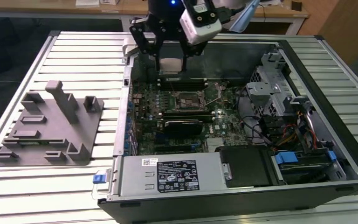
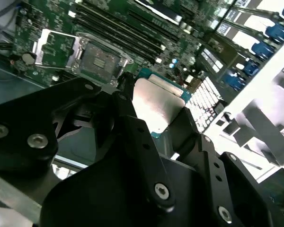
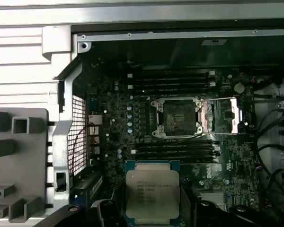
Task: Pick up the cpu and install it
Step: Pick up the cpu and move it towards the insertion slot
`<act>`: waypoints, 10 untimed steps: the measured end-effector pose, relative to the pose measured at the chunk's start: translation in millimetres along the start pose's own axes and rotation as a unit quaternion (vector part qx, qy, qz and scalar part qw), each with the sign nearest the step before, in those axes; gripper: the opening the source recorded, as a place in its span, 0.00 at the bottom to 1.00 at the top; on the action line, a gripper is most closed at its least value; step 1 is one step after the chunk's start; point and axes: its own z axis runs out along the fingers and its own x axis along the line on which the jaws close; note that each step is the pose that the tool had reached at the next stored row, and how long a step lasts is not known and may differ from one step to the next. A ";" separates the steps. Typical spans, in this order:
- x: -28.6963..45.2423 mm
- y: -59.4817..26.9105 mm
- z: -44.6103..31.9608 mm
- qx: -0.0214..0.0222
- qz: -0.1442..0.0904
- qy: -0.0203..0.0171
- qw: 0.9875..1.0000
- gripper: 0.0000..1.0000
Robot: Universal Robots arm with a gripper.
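My gripper (image 1: pixel 170 59) hangs over the far part of the open computer case (image 1: pixel 241 196), shut on the cpu (image 1: pixel 169 66), a small square chip with a pale metal top. In both wrist views the cpu (image 3: pixel 153 191) (image 2: pixel 157 105) sits flat between the black fingers (image 2: pixel 128 101), held by two opposite edges. The motherboard's socket (image 3: pixel 176 117) (image 1: pixel 188 99) (image 2: pixel 97 58) lies bare below and a little ahead of the chip, its metal load plate (image 3: pixel 225 116) flipped open to one side. The chip is in the air, apart from the board.
A grey plastic fixture (image 1: pixel 48 126) with upright posts stands on the slatted table (image 1: pixel 17 196) at the exterior view's left. Inside the case are memory sticks (image 3: pixel 173 80), a black block (image 1: pixel 182 125), the power supply (image 1: pixel 166 172), a drive cage (image 1: pixel 278 88) and cables (image 1: pixel 272 128).
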 end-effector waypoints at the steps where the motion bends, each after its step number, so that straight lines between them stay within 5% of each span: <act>1: -3.3 0.2 0.0 0.000 0.000 0.000 1.000 0.54; 6: -19.3 0.9 0.1 0.000 0.000 0.000 1.000 0.54; 10: -24.5 1.1 1.9 0.000 0.000 0.000 1.000 0.54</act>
